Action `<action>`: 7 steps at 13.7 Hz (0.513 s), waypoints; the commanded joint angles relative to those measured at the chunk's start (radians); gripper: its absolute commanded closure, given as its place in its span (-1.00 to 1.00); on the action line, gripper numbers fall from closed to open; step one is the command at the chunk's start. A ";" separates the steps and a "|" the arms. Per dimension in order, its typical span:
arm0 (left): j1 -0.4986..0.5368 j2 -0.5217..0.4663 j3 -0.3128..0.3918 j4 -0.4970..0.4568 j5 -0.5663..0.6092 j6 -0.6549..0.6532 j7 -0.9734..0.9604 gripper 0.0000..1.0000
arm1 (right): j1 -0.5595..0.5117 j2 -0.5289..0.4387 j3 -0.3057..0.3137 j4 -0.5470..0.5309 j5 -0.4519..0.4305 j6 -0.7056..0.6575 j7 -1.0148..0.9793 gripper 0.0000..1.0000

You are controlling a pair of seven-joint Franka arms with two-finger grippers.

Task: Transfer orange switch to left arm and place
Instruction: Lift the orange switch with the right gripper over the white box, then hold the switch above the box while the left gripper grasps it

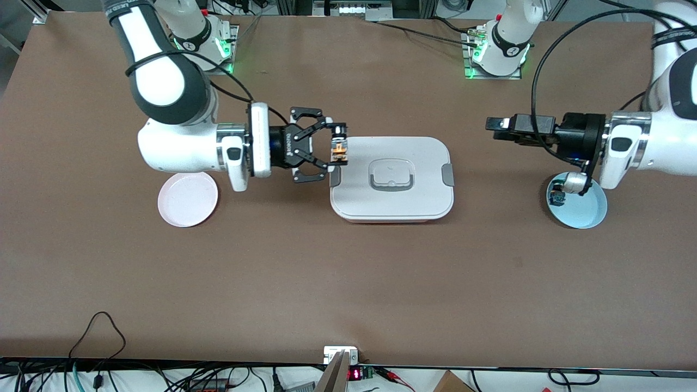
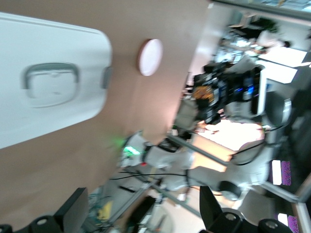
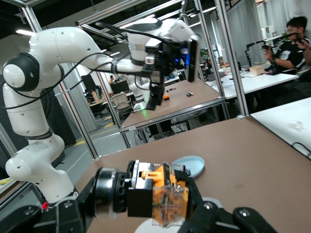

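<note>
My right gripper (image 1: 338, 146) is shut on the orange switch (image 1: 340, 151) and holds it in the air over the edge of the white box (image 1: 392, 177) at the right arm's end. In the right wrist view the orange switch (image 3: 165, 196) fills the space between the jaws of the right gripper (image 3: 167, 206), its black body and silver ring sticking out sideways. My left gripper (image 1: 491, 126) hangs open and empty over the table between the box and a blue plate (image 1: 585, 209). In the left wrist view its fingers (image 2: 73, 213) stand wide apart, with the box (image 2: 48, 82) off to one side.
A pink plate (image 1: 188, 198) lies under the right arm's forearm. The blue plate carries another small switch (image 1: 556, 197), partly under the left wrist. Cables run along the table's edge nearest the front camera.
</note>
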 commanded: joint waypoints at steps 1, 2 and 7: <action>-0.017 -0.024 -0.047 -0.115 -0.135 0.081 -0.016 -1.00 | 0.043 0.028 -0.005 0.068 0.031 0.017 -0.042 1.00; -0.016 -0.030 -0.083 -0.151 -0.172 0.127 -0.016 -1.00 | 0.059 0.028 -0.005 0.071 0.031 0.030 -0.052 1.00; -0.016 -0.047 -0.237 -0.173 -0.236 0.366 0.001 -1.00 | 0.129 0.051 -0.005 0.121 0.076 0.165 -0.104 1.00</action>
